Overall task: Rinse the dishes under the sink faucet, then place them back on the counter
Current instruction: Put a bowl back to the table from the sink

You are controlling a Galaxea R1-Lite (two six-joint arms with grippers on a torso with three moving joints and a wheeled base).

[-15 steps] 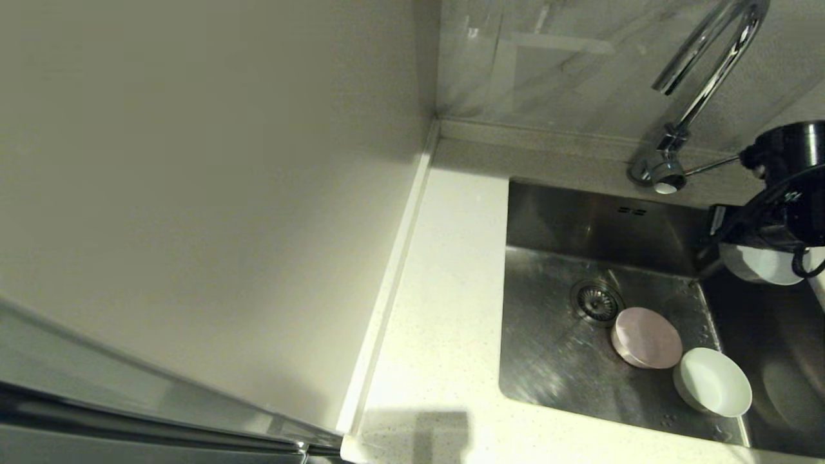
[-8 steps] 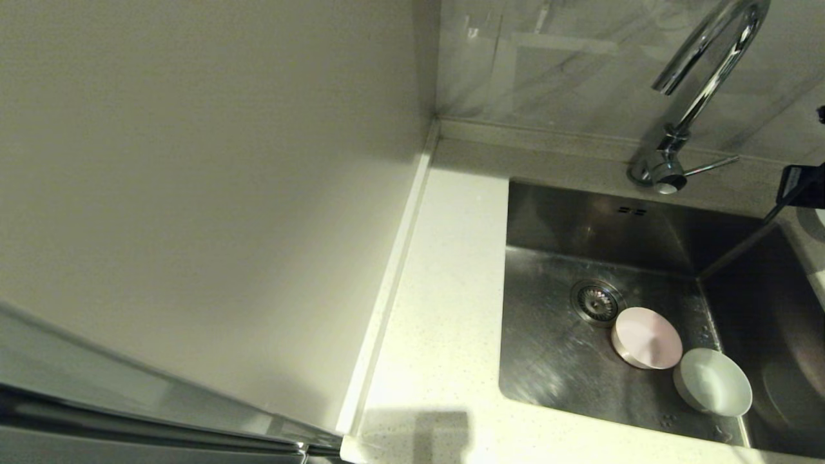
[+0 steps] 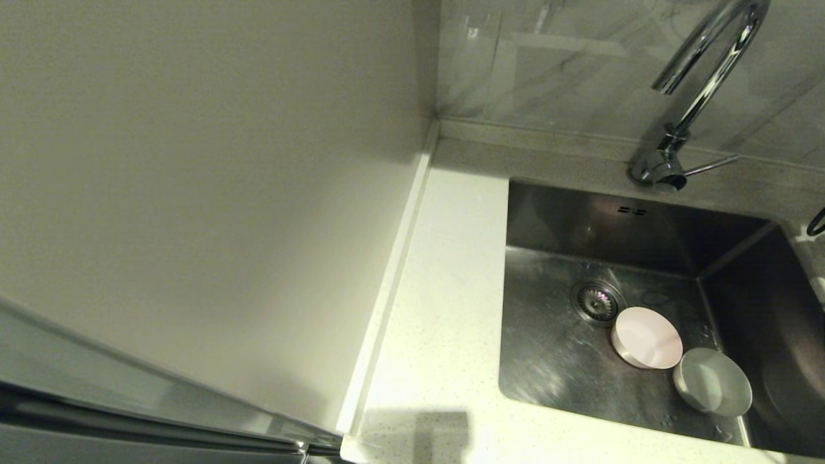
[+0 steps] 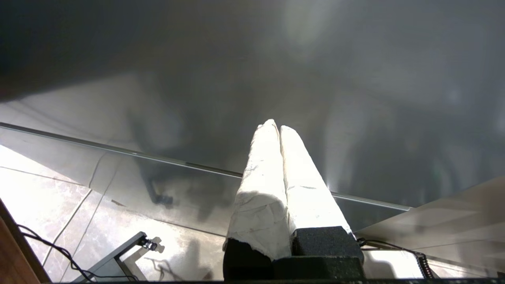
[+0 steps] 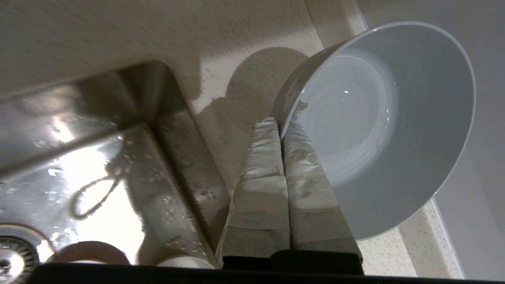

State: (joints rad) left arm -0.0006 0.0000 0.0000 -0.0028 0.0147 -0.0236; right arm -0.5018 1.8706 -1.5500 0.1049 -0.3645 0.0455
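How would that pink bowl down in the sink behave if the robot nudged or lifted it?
The pink bowl lies tipped against the other bowl beside the drain, so a nudge would probably rock or slide it. The sink floor is wet, shiny steel, so it is likely slippery. It looks hard and glazed, so probably rigid but chippable if dropped.

In the head view the faucet (image 3: 706, 71) loses the top of its arch to the upper edge, the sink (image 3: 561, 361) runs off the lower right corner, and of the right arm we see only a dark loop at the right edge. In the right wrist view the bowl held by the right gripper (image 5: 281, 127) hides the counter (image 5: 236, 35) behind it, while the pink bowl (image 5: 91, 252) and the drain strainer (image 5: 14, 254) are cut by the lower left edge. In the left wrist view the left gripper (image 4: 275, 128) covers part of a blurred dark surface we cannot identify.
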